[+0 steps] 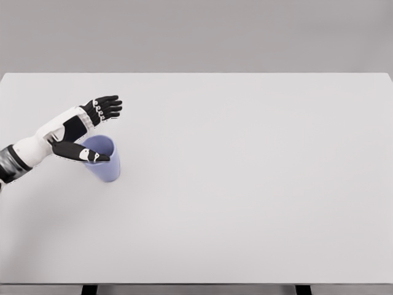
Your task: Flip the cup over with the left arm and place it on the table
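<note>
A pale blue cup (104, 161) stands upright on the white table (245, 184), left of the middle, its open mouth facing up. My left hand (98, 129) hangs just above and behind the cup. Its fingers (107, 106) are spread toward the far side and its thumb (86, 153) reaches across the cup's rim. The hand is open and holds nothing. Whether the thumb touches the rim is unclear. My white left forearm (43, 141) comes in from the left edge. The right arm is out of view.
The table's far edge runs along the grey wall, and its near edge runs along the bottom with two dark legs (89, 289) showing below.
</note>
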You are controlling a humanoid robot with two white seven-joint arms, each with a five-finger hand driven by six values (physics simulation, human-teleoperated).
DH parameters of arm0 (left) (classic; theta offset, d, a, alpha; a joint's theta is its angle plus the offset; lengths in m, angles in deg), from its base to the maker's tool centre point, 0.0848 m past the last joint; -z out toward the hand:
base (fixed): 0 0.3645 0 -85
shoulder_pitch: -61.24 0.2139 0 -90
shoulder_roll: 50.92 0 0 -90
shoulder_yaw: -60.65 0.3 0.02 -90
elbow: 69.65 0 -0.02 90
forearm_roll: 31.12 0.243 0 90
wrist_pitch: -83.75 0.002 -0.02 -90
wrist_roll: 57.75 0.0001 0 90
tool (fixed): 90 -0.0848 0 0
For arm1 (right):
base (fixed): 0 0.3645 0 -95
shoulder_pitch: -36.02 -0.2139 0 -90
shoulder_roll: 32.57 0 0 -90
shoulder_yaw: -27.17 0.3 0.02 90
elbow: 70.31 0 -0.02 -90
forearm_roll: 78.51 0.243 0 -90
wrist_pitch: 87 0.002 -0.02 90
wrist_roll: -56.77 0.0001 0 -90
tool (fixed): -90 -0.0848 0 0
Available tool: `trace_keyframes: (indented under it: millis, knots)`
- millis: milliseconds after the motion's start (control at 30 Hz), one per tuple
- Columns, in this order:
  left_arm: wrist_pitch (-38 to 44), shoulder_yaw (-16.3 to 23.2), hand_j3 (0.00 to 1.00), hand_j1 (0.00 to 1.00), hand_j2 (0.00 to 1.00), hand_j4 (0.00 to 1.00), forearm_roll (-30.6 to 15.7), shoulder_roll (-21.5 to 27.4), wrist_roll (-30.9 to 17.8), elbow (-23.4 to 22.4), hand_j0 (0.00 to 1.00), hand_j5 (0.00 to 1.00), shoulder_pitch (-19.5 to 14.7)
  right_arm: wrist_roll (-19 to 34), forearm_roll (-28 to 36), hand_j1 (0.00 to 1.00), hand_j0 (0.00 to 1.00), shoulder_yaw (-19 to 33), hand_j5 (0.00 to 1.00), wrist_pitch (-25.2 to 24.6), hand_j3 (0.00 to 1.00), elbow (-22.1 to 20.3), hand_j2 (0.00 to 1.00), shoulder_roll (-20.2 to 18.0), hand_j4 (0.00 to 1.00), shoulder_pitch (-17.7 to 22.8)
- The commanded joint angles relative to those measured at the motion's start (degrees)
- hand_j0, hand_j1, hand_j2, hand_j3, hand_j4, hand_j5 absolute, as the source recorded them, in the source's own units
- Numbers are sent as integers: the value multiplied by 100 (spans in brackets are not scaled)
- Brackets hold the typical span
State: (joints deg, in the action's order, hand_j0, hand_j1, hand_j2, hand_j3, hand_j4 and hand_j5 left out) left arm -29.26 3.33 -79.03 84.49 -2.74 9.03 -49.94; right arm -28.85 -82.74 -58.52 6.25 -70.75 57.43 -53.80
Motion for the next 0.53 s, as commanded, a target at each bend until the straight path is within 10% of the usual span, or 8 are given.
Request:
trace_keyframes:
  millis: [0,267,500]
  knots:
    - [-19,-8,100,100,100,100,-35,21,0,34,100,100,0,1,1,100,100,0,100,0,100,0,100,0,100,0]
    - [-1199,-561,100,100,100,100,1644,1383,0,-589,100,100,-35,1,1,100,100,0,100,0,100,0,100,0,100,0]
    - [-1199,-588,100,100,100,100,2567,1252,0,-854,100,100,-18,1,1,100,100,0,100,0,100,0,100,0,100,0]
